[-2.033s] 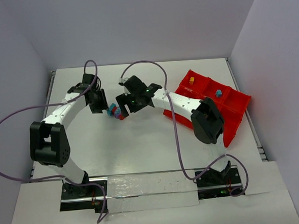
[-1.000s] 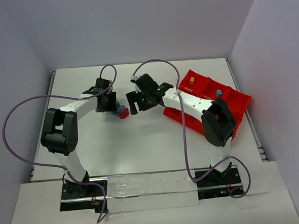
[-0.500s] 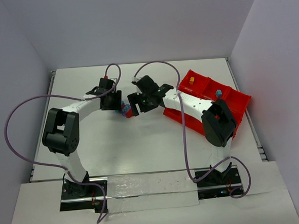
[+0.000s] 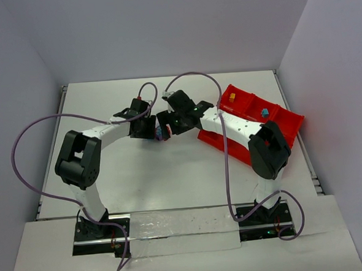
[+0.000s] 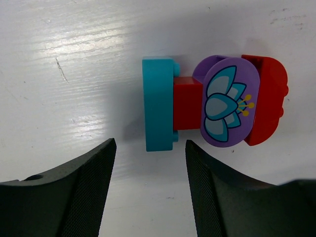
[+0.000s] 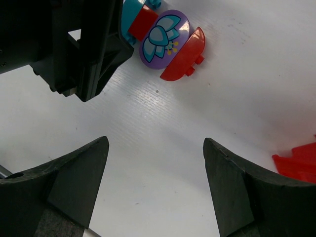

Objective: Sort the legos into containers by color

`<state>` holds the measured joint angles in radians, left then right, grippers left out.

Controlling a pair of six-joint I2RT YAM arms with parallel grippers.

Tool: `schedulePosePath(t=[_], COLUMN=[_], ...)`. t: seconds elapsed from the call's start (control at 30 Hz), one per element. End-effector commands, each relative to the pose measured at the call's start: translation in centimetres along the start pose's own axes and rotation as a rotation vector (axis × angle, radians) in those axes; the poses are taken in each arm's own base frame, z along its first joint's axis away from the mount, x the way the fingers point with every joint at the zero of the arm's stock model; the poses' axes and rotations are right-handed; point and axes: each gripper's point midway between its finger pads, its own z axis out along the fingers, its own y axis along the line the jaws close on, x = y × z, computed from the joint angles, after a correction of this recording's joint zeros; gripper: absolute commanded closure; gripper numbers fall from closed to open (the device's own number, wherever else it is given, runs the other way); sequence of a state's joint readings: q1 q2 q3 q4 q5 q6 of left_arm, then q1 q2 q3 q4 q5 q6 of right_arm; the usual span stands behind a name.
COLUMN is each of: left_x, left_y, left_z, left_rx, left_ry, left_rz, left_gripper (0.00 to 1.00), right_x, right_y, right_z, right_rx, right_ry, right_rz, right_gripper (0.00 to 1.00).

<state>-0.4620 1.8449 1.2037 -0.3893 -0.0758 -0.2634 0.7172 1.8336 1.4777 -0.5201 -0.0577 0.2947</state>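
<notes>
Legos point(image 5: 212, 104) sit clustered between left claw point(image 5: 149, 162) and right claw point(image 6: 155, 150), both gaping empty.

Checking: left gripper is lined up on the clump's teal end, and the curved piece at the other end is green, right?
Not green. The curved piece is red, as the left wrist view shows. The left gripper is lined up on the teal brick.
</notes>
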Motion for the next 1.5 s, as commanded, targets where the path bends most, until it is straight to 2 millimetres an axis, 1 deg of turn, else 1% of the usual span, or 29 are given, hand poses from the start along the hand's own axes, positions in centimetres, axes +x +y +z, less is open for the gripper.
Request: schedulePosePath(t=[0.0,0.13,0.23,0.33,0.47,0.67,0.77,0.87,0.97,1.1,1.17,1.27,1.33,1.37,1.4,1.47], left_x=[-0.7,-0.9,-1.0,-1.3,-2.0,-2.7,-2.9,-2.9,-3.2,-3.7,-3.6,-3.4,-2.9,-3.1,-2.6,-2.2], left_y=[0.3,0.3,0.0,-0.4,-0.4,-0.2,-0.3,-0.3,-0.6,-0.7,-0.8,-0.8,-0.7,-0.8,-0.8,-1.1], left_z=[0.6,1.2,1.5,1.7,2.1,2.1,2.2,2.3,2.1,1.8,1.6,0.9,0.6,0.0,-0.2,-1.1], left_rx=[-0.017,-0.017,0.003,0.020,0.015,0.000,0.004,0.007,0.016,0.024,0.027,0.031,0.033,0.038,0.040,0.059], left_ry=[-0.013,-0.018,-0.026,-0.034,-0.046,-0.071,-0.074,-0.075,-0.084,-0.094,-0.092,-0.090,-0.080,-0.091,-0.076,-0.070], left_rz=[0.030,0.041,0.047,0.053,0.064,0.077,0.078,0.076,0.079,0.080,0.079,0.072,0.067,0.062,0.056,0.026], left_gripper=[0.37,0.44,0.46,0.46,0.43,0.43,0.48,0.58,0.70,0.79,0.85,0.86,0.86,0.86,0.86,0.86], right_x=[-1.8,-2.0,-1.8,-1.6,-1.2,-1.2,-1.2,-1.2,-1.3,-1.3,-1.4,-1.5,-1.6,-1.6,-1.6,-1.6], right_y=[-0.5,-1.0,-1.5,-1.8,-1.9,-1.9,-1.9,-1.9,-1.9,-2.0,-2.2,-2.3,-2.4,-2.4,-2.5,-2.5], right_z=[-2.4,-3.1,-3.4,-3.5,-3.7,-3.8,-3.7,-3.6,-3.7,-3.8,-3.9,-4.1,-4.1,-4.2,-4.2,-4.2], right_rx=[0.019,0.032,0.042,0.049,0.051,0.052,0.052,0.052,0.052,0.053,0.055,0.052,0.052,0.052,0.054,0.053], right_ry=[-0.076,-0.092,-0.094,-0.092,-0.087,-0.087,-0.085,-0.084,-0.085,-0.087,-0.091,-0.094,-0.096,-0.096,-0.098,-0.098], right_rz=[0.012,0.019,0.025,0.029,0.032,0.029,0.027,0.026,0.026,0.027,0.033,0.040,0.041,0.041,0.043,0.044], right_gripper=[0.16,0.16,0.16,0.16,0.16,0.16,0.16,0.16,0.16,0.16,0.16,0.16,0.16,0.16,0.16,0.16])
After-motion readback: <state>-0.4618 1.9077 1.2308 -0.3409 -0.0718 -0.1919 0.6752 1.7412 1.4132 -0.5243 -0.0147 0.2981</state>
